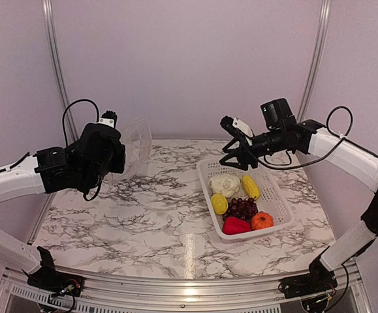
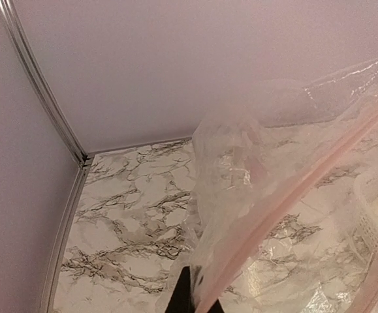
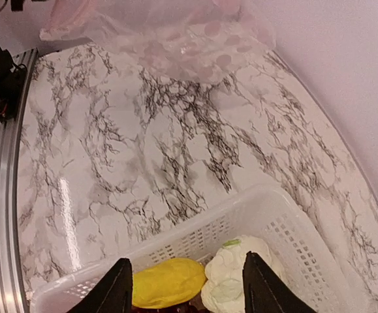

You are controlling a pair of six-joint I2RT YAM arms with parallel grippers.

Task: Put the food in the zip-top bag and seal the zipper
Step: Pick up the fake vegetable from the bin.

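- Over the table's [image 1: 156, 222] far left corner, the left gripper [image 1: 110, 117] clamps the clear bag [image 1: 135, 147].
- Above the basket [image 1: 204, 173] of food [image 1: 241, 208], the right gripper [image 3: 187, 287] hangs open, empty.

1. The marble-pattern table top [image 1: 143, 215] is showing grey-black veins on white.
2. The white plastic lattice basket [image 1: 277, 195] is showing a fine grid.
3. Inside, the knobbly white cauliflower [image 1: 226, 184] is sitting at 11 o'clock, ribbed yellow piece [image 1: 251, 187] at 1, smooth yellow piece [image 1: 219, 204] at 9.
4. Dark purple grapes [image 1: 242, 208] are glinting centrally, glossy red pepper [image 1: 236, 225] at 7, round orange fruit [image 1: 262, 221] at 5.
5. The clear crinkly plastic bag [image 2: 241, 169] is carrying a pale pink zipper strip [image 2: 306, 193].
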